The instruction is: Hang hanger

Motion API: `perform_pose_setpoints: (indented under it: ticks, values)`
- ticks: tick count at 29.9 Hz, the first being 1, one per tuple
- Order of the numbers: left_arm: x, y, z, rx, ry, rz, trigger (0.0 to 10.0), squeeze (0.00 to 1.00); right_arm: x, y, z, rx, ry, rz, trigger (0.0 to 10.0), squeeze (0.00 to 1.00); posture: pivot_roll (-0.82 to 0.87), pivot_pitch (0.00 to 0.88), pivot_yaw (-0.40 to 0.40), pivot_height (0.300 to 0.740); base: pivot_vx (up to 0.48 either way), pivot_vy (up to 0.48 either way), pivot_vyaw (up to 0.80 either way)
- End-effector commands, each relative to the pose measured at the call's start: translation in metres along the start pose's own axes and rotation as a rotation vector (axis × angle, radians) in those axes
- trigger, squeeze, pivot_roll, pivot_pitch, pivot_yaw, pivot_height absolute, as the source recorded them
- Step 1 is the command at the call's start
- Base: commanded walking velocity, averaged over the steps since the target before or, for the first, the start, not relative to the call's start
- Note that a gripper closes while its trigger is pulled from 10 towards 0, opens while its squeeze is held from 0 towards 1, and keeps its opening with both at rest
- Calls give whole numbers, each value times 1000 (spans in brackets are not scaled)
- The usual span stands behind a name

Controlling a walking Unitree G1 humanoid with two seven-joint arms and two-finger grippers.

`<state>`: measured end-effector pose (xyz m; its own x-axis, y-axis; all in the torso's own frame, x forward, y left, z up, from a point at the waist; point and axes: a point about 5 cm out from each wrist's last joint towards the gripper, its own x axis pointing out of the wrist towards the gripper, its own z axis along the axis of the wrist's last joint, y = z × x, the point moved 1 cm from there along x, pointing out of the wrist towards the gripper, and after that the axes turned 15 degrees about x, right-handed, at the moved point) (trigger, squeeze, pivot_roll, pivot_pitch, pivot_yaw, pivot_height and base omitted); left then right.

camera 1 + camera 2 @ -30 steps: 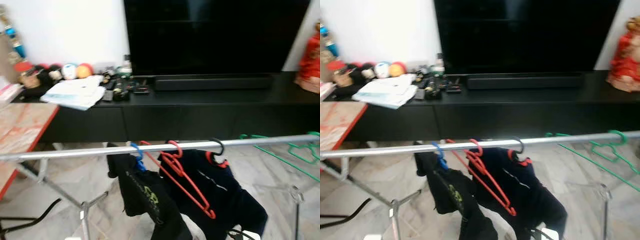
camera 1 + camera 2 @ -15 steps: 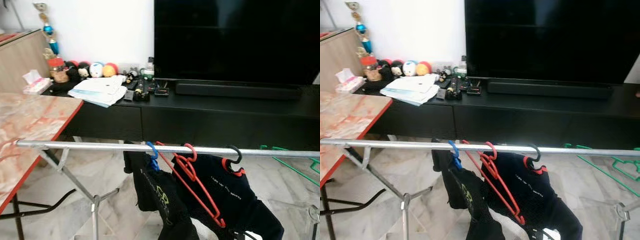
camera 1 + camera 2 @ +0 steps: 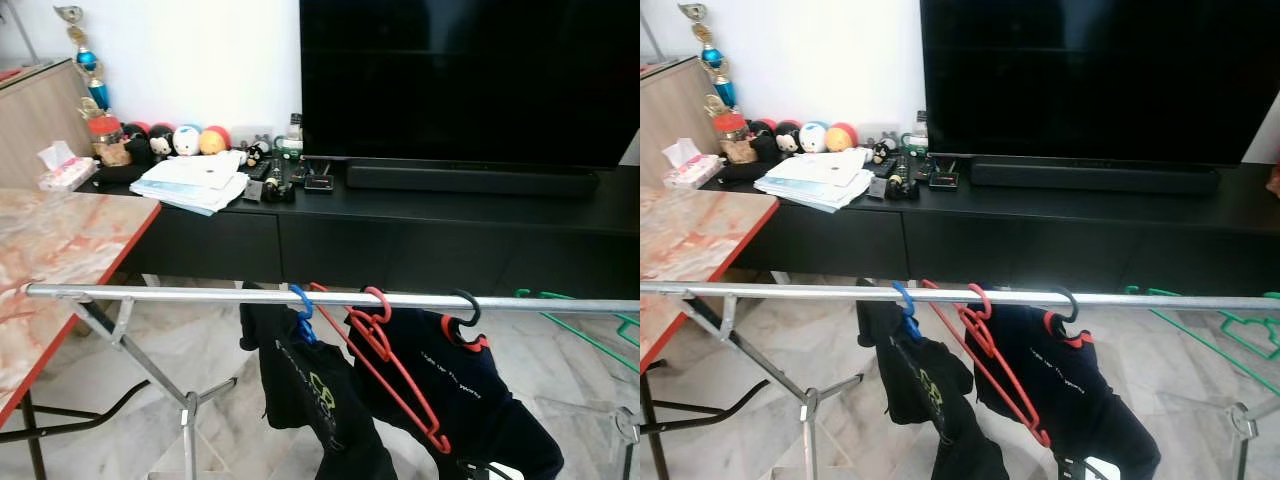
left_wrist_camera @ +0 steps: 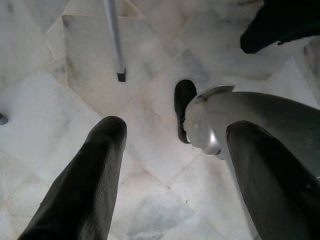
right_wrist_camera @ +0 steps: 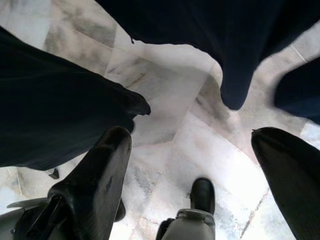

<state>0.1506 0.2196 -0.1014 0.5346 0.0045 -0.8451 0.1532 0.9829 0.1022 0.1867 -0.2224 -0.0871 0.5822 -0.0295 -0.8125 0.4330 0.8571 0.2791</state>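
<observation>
The view has slid a little since a moment ago, so the robot moved; the red hanger (image 3: 392,368) still hangs on the rail (image 3: 200,295). Both claws, left (image 4: 170,165) and right (image 5: 200,170), point down, spread and empty. The job looks maybe done.

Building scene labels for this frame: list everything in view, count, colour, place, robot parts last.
rail: 1, silver, across the foreground on a metal stand.
hangers on rail: 1 blue, 1 red, 1 black-hooked, mid-rail; green ones at the robot's right end, count unclear.
garments: 2, dark, one on the blue hanger, one on the black-hooked hanger.
TV: 1, black, on the black console.
soundbar: 1, black, under the TV.
papers: 1 stack, white, console's left end.
round toys: several, mixed colours, by the wall.
trophy: 1, behind them.
table: 1, marbled with red edge, robot's left.
left tool: open, over marble floor.
right tool: open, below the garments.
</observation>
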Motion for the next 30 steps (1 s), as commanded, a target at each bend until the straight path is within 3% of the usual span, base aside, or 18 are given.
perform_pose_setpoints:
  ticks: [1,4,8,12,19,30]
  values:
    - [-3,9,-6,12,31,9,10000,0,0,1,-3,-2,13,4,10000,0,31,0,38,740,0,319,0]
    - [-5,18,-9,35,33,20,10000,0,0,1,-2,25,3,-1,10000,0,26,0,37,740,0,80,0]
    - [-8,23,-14,33,33,23,10000,0,1,4,0,173,-47,-17,10000,0,19,0,29,740,0,0,0]
    - [-6,10,-14,27,22,2,10000,0,2,5,5,271,-94,-33,10000,0,27,0,16,740,0,0,0]
    - [-12,5,-35,10,62,-3,10000,0,2,5,5,275,-94,-61,10000,0,5,0,22,740,0,0,0]
    - [-13,14,-34,43,62,-3,10000,0,3,8,4,296,-95,-66,10000,0,-27,0,58,740,0,0,0]
